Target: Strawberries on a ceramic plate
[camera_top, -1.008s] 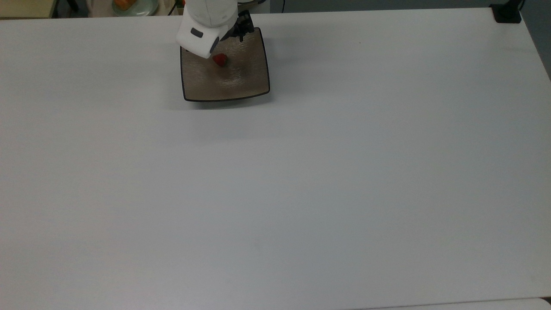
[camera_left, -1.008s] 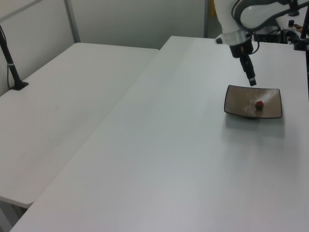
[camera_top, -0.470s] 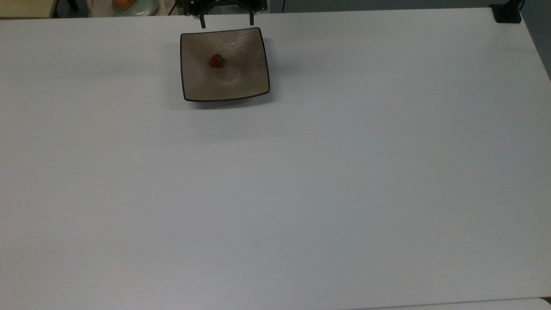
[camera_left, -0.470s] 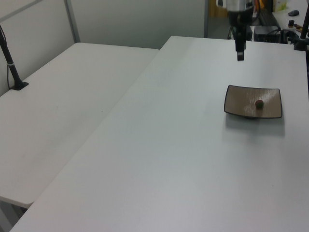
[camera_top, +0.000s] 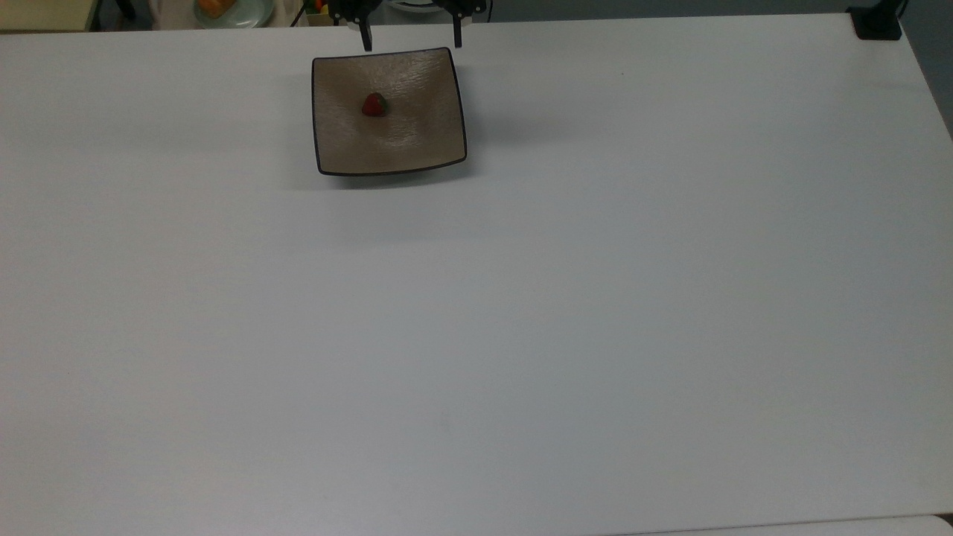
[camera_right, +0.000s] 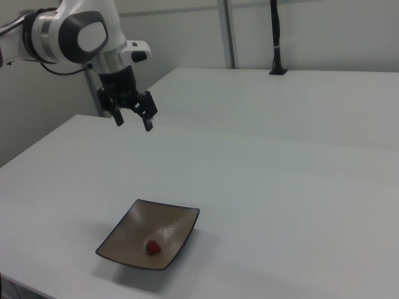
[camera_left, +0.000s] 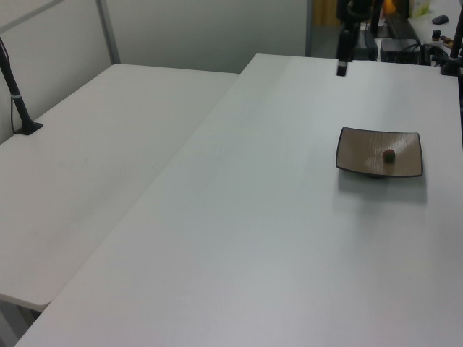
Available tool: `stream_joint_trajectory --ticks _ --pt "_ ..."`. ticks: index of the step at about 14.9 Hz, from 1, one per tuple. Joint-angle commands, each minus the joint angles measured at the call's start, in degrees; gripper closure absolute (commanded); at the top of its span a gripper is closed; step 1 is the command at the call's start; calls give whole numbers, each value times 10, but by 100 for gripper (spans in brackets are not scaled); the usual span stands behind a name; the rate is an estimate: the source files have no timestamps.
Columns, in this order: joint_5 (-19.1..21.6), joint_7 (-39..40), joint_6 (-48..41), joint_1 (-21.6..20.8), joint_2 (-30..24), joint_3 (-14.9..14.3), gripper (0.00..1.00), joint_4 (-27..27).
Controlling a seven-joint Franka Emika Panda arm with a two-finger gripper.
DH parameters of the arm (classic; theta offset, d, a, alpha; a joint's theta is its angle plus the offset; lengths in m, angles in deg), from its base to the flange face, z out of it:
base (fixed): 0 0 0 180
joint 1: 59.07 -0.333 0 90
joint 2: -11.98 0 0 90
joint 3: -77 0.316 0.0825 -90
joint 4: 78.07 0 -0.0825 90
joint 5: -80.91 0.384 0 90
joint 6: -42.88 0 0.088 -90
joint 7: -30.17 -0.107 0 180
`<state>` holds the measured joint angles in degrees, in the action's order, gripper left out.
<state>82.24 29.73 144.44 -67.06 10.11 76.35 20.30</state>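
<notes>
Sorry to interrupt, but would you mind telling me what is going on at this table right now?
A single robot arm has a strawberry lying near the middle of a square brown ceramic plate on the white table. Nothing is being held: the pincer hangs open and empty in the air, well above the table and off beyond the plate's far edge in the right view. Judging by how things lie, the placing looks done.

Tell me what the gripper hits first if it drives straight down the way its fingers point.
Probably the bare white table beside the ceramic plate. The open gripper hangs high with its fingers pointing down, and it seems just off the plate's far edge in the top view, though depth is unclear. The strawberry lies well aside.
</notes>
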Motion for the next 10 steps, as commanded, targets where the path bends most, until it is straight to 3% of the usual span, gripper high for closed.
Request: stream_joint_trajectory --ticks 1,10 --pt "13 -13 48 -5 0 -6 0 4" --pt "19 -13 45 -2 1 -6 0 4"
